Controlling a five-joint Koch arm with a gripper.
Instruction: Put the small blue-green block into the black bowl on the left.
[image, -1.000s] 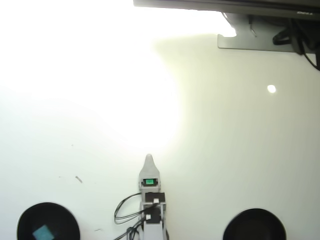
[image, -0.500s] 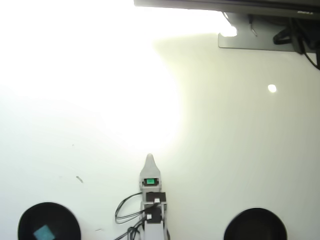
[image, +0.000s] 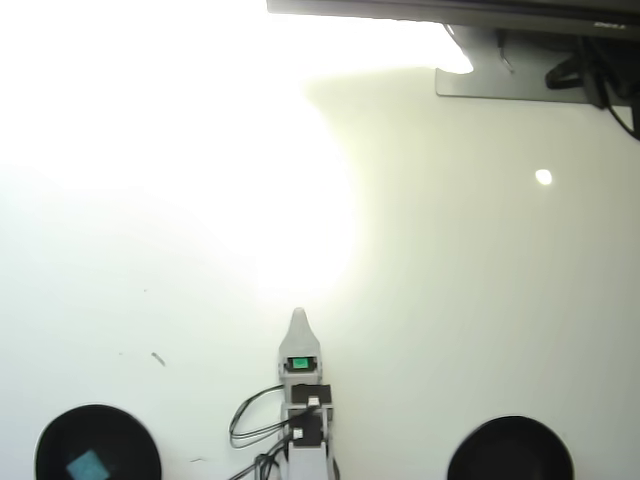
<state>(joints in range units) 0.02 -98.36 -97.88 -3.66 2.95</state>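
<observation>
Teal block (image: 87, 466); black bowl (image: 60, 440); 2nd black bowl (image: 510, 448); white table (image: 450, 300).

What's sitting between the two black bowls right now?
In the overhead view, the robot arm with its looped black cable lies between the black bowl holding the small blue-green block and the second black bowl; otherwise bare white table.

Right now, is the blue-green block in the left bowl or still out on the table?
In. The overhead view shows the block lying inside the left black bowl, dark bowl floor all around it.
</observation>
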